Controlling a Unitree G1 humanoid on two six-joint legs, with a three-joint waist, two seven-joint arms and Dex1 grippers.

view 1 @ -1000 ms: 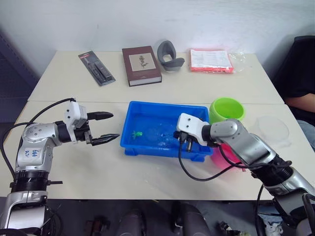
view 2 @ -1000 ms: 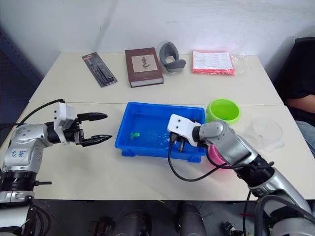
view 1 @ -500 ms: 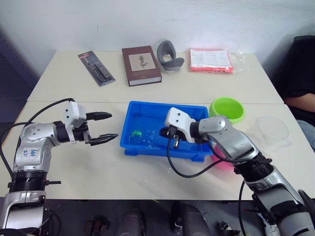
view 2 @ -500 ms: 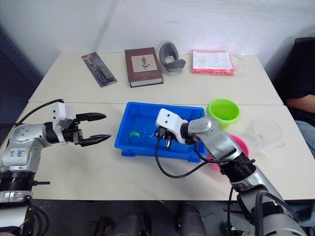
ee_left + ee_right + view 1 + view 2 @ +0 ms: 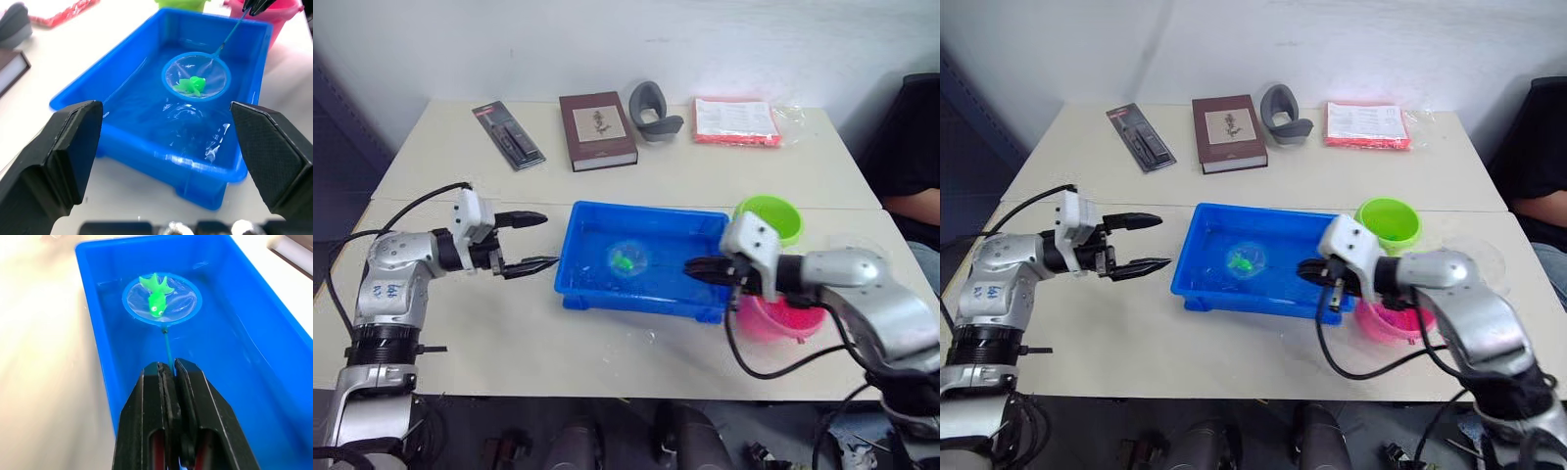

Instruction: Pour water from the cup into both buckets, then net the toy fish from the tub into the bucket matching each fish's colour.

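While the left gripper [image 5: 530, 242] is held just beside the tub's left end with its two black fingers spread apart and nothing between them, the net is kept over the water by the other arm. On the far part of the desk [image 5: 431, 147], from left to right, a dark blister pack [image 5: 506, 136], a brown book [image 5: 597, 130], a grey curved object [image 5: 653, 111] and a red-edged packet [image 5: 734, 120] are laid out.

The tub [image 5: 597, 294] is set near the middle of the desk, water visible inside it. The net [image 5: 161, 300] is seen above the tub's middle, and one green toy fish [image 5: 155, 298] is carried in its mesh — it lies on the netting, inside the blue rim. The thin handle is run back to the right gripper [image 5: 170, 374], whose fingers are clenched on it at the tub's right end.

Just past the tub's far right corner the green bucket [image 5: 769, 217] is stood; the pink bucket [image 5: 781, 318] is placed nearer, behind the right arm, just beside the tub's right end. The cup [image 5: 1481, 257] is made out faintly at the right — partly hidden by the arm. A person's dark sleeve [image 5: 911, 137] is seen at the right edge.
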